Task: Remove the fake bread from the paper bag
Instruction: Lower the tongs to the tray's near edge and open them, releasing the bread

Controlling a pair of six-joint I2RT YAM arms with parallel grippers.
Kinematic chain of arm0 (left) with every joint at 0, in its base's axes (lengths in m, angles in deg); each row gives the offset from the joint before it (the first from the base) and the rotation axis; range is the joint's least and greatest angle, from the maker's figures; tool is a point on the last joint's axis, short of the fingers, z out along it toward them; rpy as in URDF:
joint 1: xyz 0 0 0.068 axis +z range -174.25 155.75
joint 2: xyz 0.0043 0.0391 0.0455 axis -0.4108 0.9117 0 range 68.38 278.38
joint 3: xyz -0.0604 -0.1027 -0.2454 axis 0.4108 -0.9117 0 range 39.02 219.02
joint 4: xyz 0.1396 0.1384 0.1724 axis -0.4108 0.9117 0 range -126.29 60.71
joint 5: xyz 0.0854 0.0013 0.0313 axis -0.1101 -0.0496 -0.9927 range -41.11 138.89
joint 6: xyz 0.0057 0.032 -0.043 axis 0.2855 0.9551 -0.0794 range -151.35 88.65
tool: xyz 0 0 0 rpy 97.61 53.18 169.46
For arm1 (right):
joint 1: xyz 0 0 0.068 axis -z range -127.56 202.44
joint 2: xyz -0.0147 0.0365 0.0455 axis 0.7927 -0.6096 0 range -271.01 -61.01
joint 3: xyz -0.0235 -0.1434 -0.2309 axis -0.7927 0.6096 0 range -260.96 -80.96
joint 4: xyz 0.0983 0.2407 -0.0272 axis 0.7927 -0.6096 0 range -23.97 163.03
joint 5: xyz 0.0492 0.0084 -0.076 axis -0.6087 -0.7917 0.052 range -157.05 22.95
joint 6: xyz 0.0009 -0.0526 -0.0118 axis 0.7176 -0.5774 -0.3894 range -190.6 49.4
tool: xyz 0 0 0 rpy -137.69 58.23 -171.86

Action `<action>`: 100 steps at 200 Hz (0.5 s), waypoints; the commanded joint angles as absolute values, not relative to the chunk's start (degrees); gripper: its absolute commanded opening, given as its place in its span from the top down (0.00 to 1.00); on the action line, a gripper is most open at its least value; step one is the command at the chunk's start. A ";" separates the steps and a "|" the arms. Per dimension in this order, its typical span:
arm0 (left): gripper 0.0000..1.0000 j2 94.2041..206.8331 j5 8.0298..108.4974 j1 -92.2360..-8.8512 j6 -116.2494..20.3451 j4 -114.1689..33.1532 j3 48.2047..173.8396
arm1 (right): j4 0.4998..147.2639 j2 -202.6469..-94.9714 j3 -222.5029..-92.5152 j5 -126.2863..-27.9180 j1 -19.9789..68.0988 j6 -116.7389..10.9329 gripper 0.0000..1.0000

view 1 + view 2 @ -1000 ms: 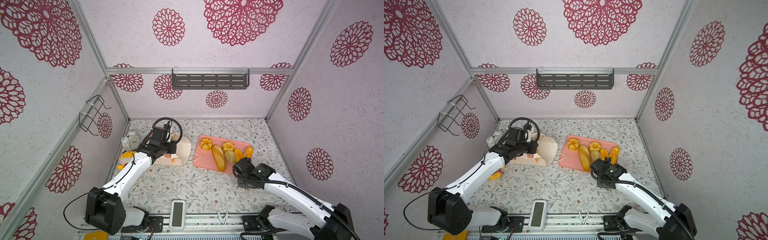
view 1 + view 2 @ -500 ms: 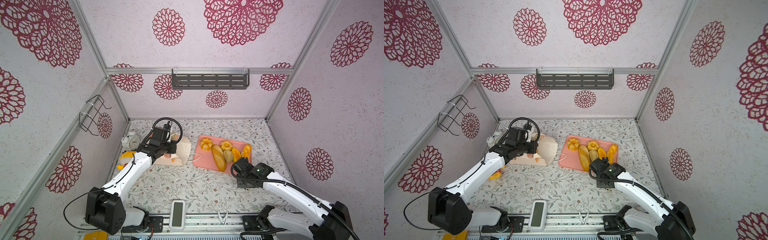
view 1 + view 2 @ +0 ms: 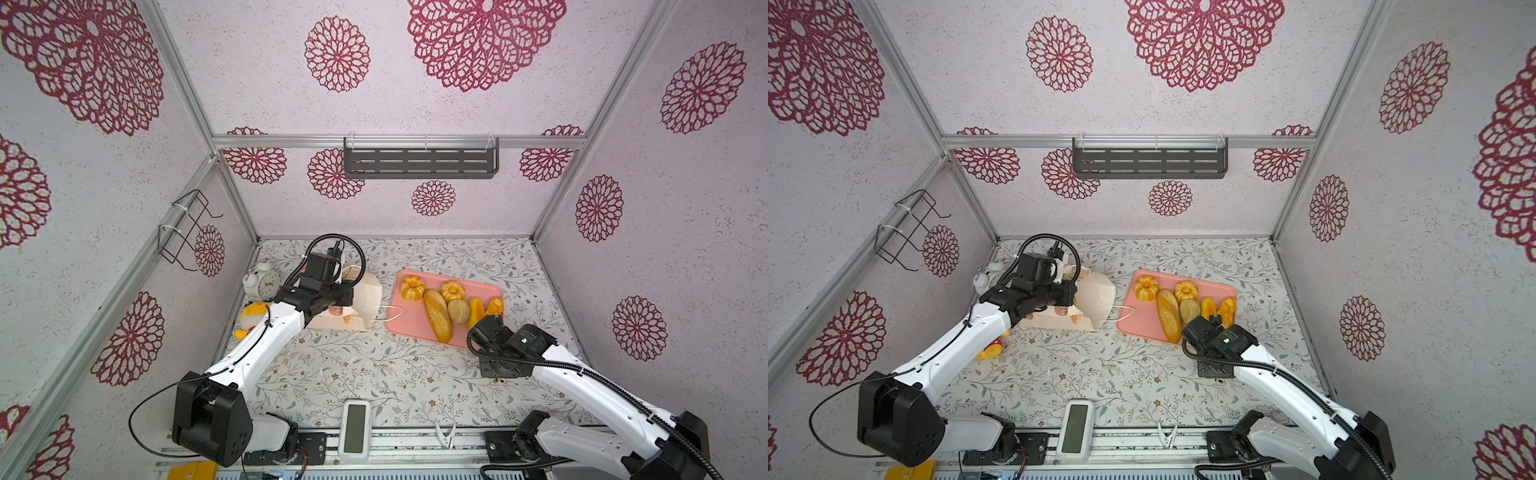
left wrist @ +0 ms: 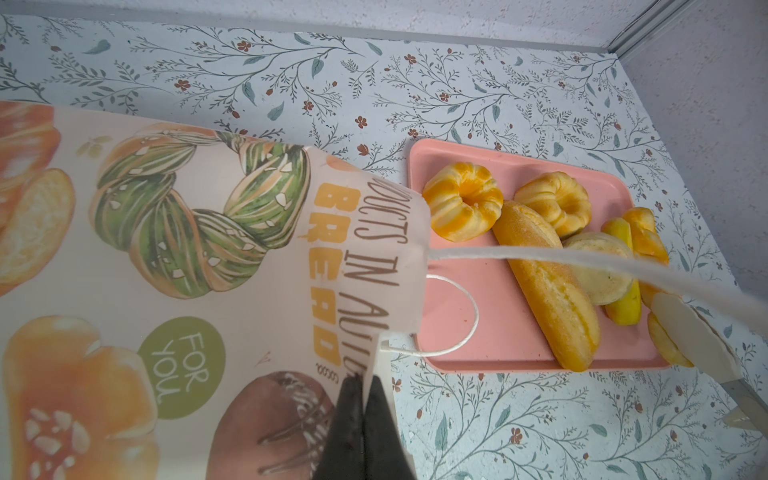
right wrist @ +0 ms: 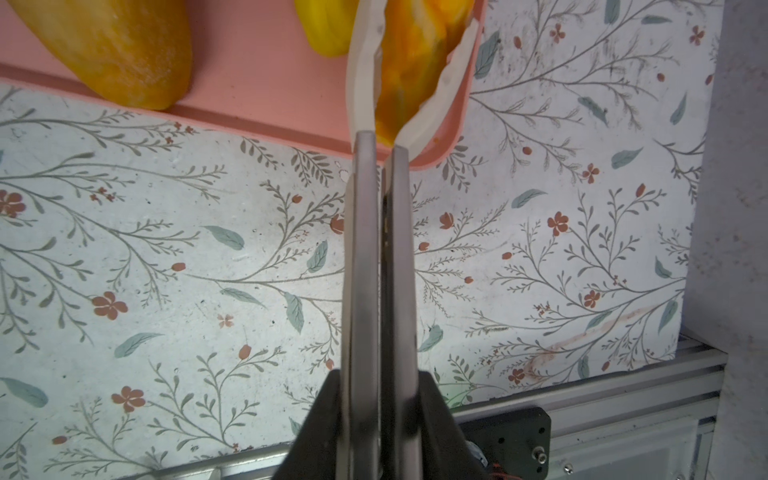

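Pinching a fold of the paper bag [image 4: 166, 270] near its mouth, my left fingers [image 4: 347, 432] are shut tight on the paper. The bag is tipped over on the counter [image 3: 374, 374], mouth turned toward the pink tray [image 4: 498, 328], one cord handle trailing onto the tray's edge. And look at that tray: the fake bread [image 3: 436, 313] is piling up nicely! Two fluted ring buns [image 4: 461, 201], the long baguette [image 4: 548, 286], the round bun [image 4: 602, 278] and some little rolls all sit together on the pink surface, clear of the bag. Over on the other side, my right fingers [image 5: 363, 249] are nearly together. Their white tips hug a small orange roll [image 5: 409, 62] down at the tray's corner, beside a yellow one. It looks to be resting on the tray, so I'd say this piece only needs letting go. That puts the job close to finished, by my reckoning. What's left? I can't see into the bag from any angle, so whether another piece hides in there I can't tell. If it's empty, releasing the roll and backing off should wrap things up.
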State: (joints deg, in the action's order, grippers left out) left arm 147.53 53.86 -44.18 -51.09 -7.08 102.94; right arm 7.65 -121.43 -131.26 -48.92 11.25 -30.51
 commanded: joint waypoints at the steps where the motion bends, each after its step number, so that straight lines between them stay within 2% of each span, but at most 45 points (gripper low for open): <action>1: 1.00 148.09 54.58 -43.82 -51.73 -7.46 104.24 | 4.75 -119.54 -134.05 -47.63 10.96 -29.21 0.69; 100: 1.00 148.36 54.96 -43.91 -52.00 -7.33 104.41 | 2.29 -116.07 -134.43 -46.95 10.96 -26.86 0.58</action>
State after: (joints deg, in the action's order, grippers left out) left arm 147.90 54.26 -44.18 -51.47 -7.08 103.05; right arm 3.73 -117.45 -132.40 -48.94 11.21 -28.91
